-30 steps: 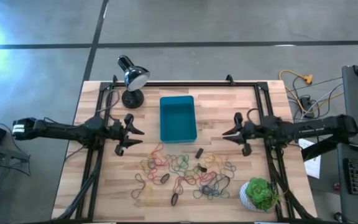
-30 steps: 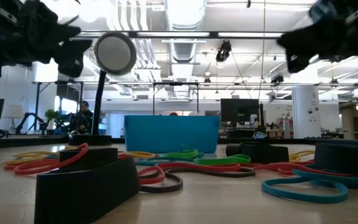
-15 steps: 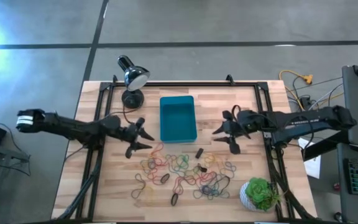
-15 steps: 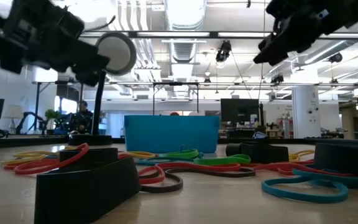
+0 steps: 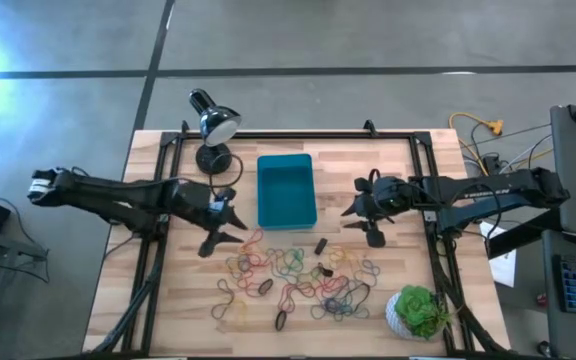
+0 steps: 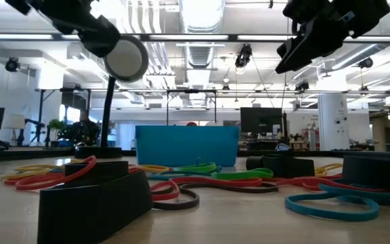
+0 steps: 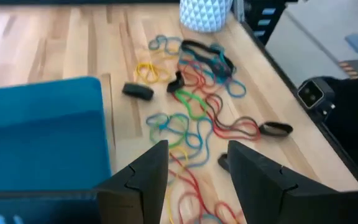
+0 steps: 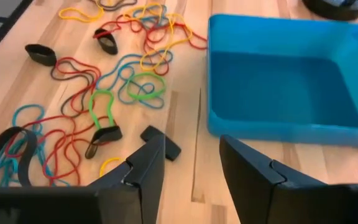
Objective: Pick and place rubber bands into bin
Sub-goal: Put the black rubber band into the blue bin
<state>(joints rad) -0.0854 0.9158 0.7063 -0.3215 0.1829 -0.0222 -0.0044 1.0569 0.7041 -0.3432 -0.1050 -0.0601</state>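
**Desk:** Where does the job stand?

**Operator:** Barely begun, by my reading. The bin [image 5: 287, 190] sits at the counter's [image 5: 158, 310] centre, toward twelve o'clock, and I see nothing inside it. The rubber bands [image 5: 293, 278] lie in a loose tangle just at its six o'clock side, none of them lifted. So the whole pile is left to move.

**Desk:** And the arms?

**Operator:** I have the left gripper [image 5: 220, 222] hovering at the bin's eight o'clock, above the near edge of the tangle, fingers spread and holding nothing. The right gripper [image 5: 360, 213] hangs at the bin's four o'clock, its fingers parted as well, also empty. Both are up off the wood.

**Desk:** Any tight spots?

**Operator:** The desk lamp [image 5: 212, 130] stands at the bin's ten o'clock, close to my left arm's path. The potted plant [image 5: 416, 312] crowds the pile's four o'clock corner. Between the bin and the bands there is only a narrow strip of bare wood; at the pile's eight o'clock the counter is open. The bin's low walls should be easy to clear.
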